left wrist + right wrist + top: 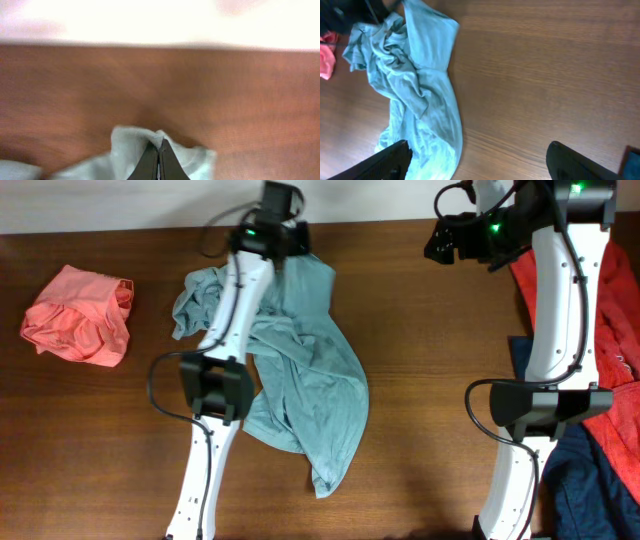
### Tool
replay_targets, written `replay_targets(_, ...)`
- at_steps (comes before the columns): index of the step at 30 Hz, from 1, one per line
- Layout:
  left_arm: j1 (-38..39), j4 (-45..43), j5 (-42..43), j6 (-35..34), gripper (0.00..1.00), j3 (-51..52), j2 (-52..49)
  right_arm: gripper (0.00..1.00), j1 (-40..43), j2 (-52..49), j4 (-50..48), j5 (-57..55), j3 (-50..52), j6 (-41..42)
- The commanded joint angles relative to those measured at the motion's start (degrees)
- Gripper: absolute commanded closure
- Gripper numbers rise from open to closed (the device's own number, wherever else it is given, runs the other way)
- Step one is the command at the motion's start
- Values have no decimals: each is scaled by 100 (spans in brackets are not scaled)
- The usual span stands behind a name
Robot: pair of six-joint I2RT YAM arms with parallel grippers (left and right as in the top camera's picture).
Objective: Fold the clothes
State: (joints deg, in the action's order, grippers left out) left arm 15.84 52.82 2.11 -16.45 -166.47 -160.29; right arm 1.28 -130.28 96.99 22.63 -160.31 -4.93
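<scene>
A pale blue-green T-shirt (pixel 305 375) lies crumpled on the brown table, left of centre. My left gripper (pixel 290 235) is at the shirt's far edge and is shut on a fold of it (pixel 131 145); the jaws (pixel 158 152) pinch the cloth. My right gripper (pixel 440 240) is open and empty, held above bare table at the far right; its wrist view shows both fingers wide apart (pixel 477 155) with the shirt (pixel 422 100) to the left. A salmon-pink garment (pixel 80 315) is bunched at far left. An orange-red garment (pixel 620 340) and a navy one (pixel 590 475) lie at the right edge.
The table's far edge meets a white wall (pixel 120 200) close behind both grippers. The arm bases (pixel 215 385) (pixel 545 405) stand on the table toward the front.
</scene>
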Motion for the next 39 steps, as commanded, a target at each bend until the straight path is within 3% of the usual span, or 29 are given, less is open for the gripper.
replay_targets(1,-302,83,7,109,99,-485,308,14,-387,70,37,201,4,72)
replay_targets(8,-629,83,9,109,99,-555,393,17,-1141,590,37,-236,935,319)
replay_targets(15,-935,-35,4,109,99,-555,393,25,-1941,1403,35,-509,3862,348)
replay_targets(21,-1169,-321,2,109,99,-555,393,27,-2752,1408,-601,-514,5421,455)
replay_targets(32,-1419,-916,-44,107,99,-555,393,28,-3746,1408,-1596,-444,6441,1517)
replay_targets(37,-1589,-953,-48,105,99,-555,393,33,-3971,1408,-1930,-531,6852,2747)
replay_targets(39,-1628,-940,-44,105,99,-555,393,41,-4037,1408,-2039,-533,7095,3128)
